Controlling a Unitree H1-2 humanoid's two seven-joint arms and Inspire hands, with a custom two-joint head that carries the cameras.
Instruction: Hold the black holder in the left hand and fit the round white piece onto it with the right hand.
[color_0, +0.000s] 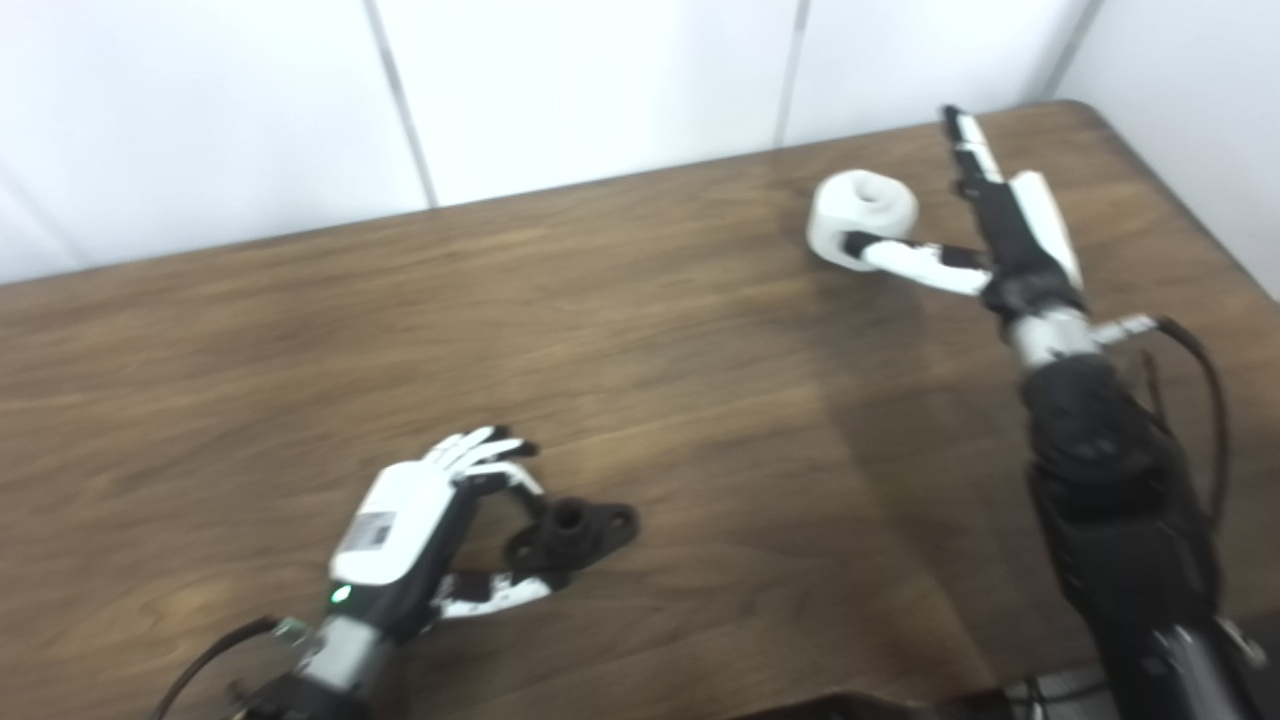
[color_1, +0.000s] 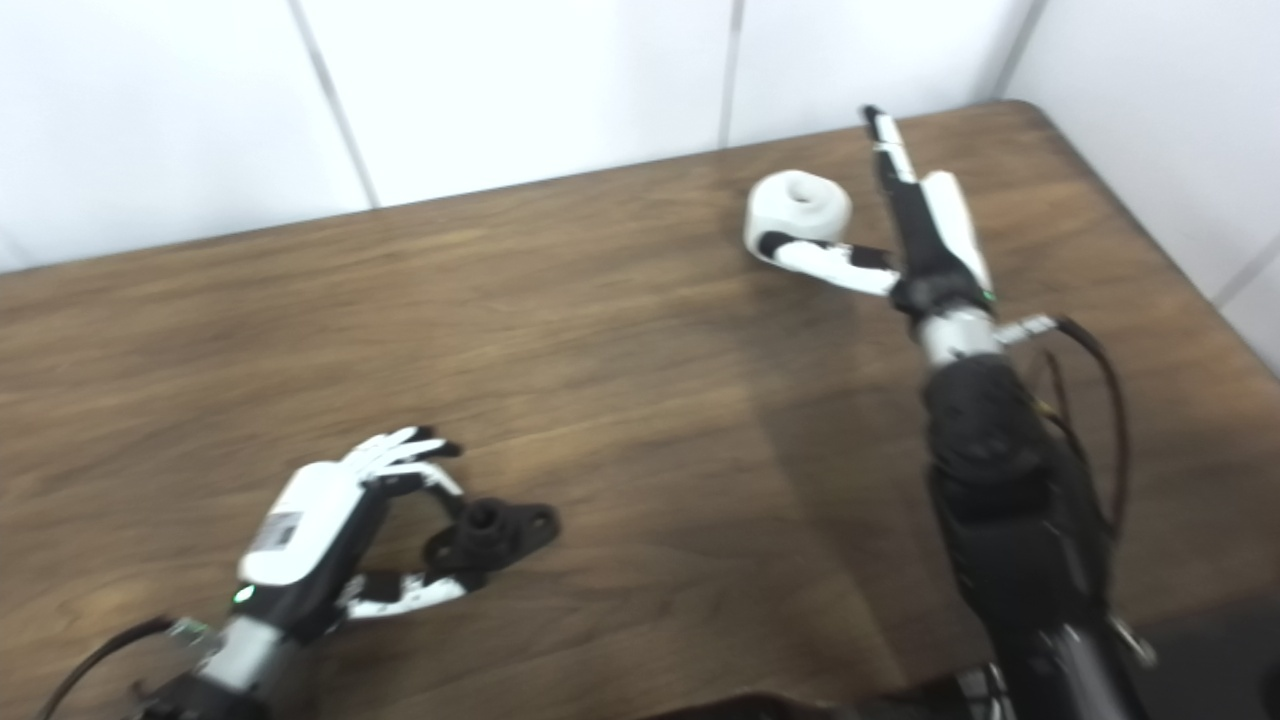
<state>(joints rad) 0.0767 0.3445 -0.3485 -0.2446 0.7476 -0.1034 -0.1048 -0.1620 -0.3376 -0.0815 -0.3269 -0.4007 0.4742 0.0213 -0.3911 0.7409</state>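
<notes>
Holder (color_0: 572, 532) lies on the table (color_0: 700, 420) near the front, left hand (color_0: 420, 530) curled loosely round it, not lifted; far off, right hand (color_0: 990, 240), open, only thumbs the white piece (color_0: 862, 215); a nudge could slide it away.

One black holder (color_0: 575, 533) at 7 o'clock, one round white piece (color_0: 862, 217) at 1 o'clock, two hands, one table (color_0: 650, 350).
</notes>
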